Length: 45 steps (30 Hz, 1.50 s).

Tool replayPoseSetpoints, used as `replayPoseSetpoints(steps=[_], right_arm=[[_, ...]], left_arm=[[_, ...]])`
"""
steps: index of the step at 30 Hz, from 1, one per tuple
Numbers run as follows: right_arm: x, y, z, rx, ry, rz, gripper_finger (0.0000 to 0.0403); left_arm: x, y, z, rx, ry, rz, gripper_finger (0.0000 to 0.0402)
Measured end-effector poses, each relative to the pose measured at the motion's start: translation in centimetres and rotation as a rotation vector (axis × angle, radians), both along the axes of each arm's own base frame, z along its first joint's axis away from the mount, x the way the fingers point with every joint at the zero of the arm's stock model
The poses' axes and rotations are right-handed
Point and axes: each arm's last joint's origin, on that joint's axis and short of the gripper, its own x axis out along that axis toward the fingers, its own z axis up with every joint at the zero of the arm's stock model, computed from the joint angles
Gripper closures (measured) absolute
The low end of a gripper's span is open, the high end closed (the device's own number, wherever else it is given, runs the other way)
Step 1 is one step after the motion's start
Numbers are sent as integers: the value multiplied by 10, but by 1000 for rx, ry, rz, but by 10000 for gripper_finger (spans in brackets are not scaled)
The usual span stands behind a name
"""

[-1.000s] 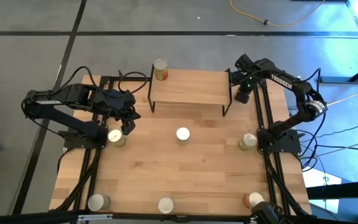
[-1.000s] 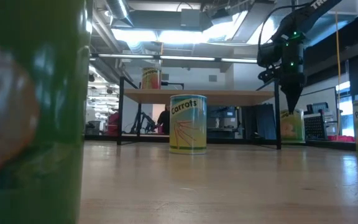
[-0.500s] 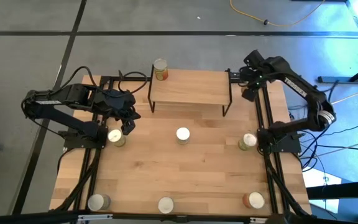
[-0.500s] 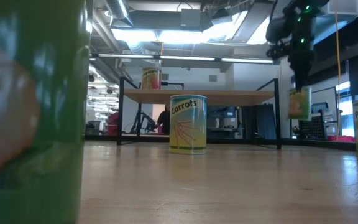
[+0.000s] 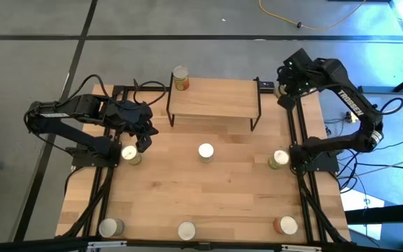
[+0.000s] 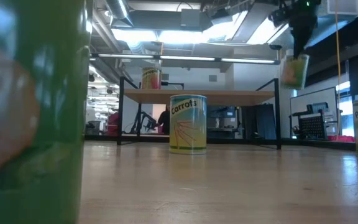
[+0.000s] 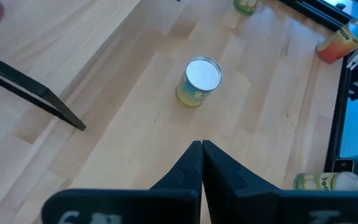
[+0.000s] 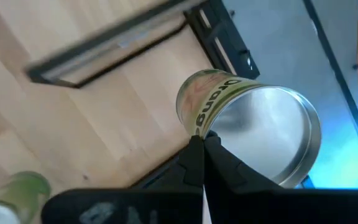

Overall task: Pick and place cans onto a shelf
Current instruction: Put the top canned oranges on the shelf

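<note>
My right gripper is shut on a green-labelled can, high above the table beside the shelf's right end; in the high view this gripper covers most of the can. The shelf, a light wood board on black legs, stands at the far middle with one orange can upright on its far left corner. My left gripper is shut and empty, hovering beside a can at the table's left. A carrots can stands mid-table. My right gripper holds the can by the rim of its silvery top end, pinched between the two fingers. The fingers point down from above. The can hangs below them, slightly tilted and lifted clear of the table, at about the height of the shelf's top board.
More cans stand upright on the table: one at the right, and three along the near edge. A green can fills the low view's left. The shelf's black legs stand close to the held can.
My right gripper has gone up and a little toward the far edge with the can. The can stood on the table beside the shelf's right legs, was lifted clear, and now hangs slightly tilted at shelf-top height. My left arm has kept still.
</note>
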Motion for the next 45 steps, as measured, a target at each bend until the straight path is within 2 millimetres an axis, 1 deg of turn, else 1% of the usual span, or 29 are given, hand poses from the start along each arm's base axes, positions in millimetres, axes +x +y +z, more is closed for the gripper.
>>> replayPoseSetpoints(steps=[4, 7, 10, 14, 18, 21, 25, 28, 33, 37, 45], right_arm=[[13, 12, 20, -36, -61, 47, 403], [26, 20, 30, -62, -82, 89, 403], [43, 26, 34, -63, -85, 155, 403], [71, 31, 34, -59, -94, 223, 403], [101, 36, 28, -67, -62, 301, 403], [122, 39, 17, -51, -15, 367, 403], [144, 39, -1, -14, 44, 406, 403], [157, 40, -13, 15, 87, 446, 403], [167, 38, -24, 34, 128, 478, 403], [170, 36, -26, 31, 142, 486, 402], [172, 35, -26, 17, 127, 492, 368]], left_arm=[[0, 0, 0, 12, 2, -13, 401], [0, 0, 0, 13, 2, -13, 401], [0, 0, 0, 14, 2, -14, 401], [0, 0, 0, 20, 3, -21, 401], [0, 0, 0, 21, 3, -22, 401], [0, 0, 0, 21, 3, -22, 401], [0, 0, 0, 21, 3, -22, 401], [0, 0, 0, 21, 3, -22, 401], [0, 0, 0, 22, 3, -22, 401], [0, 0, 0, 18, 3, -26, 401], [0, 0, 0, 17, 4, -30, 401]])
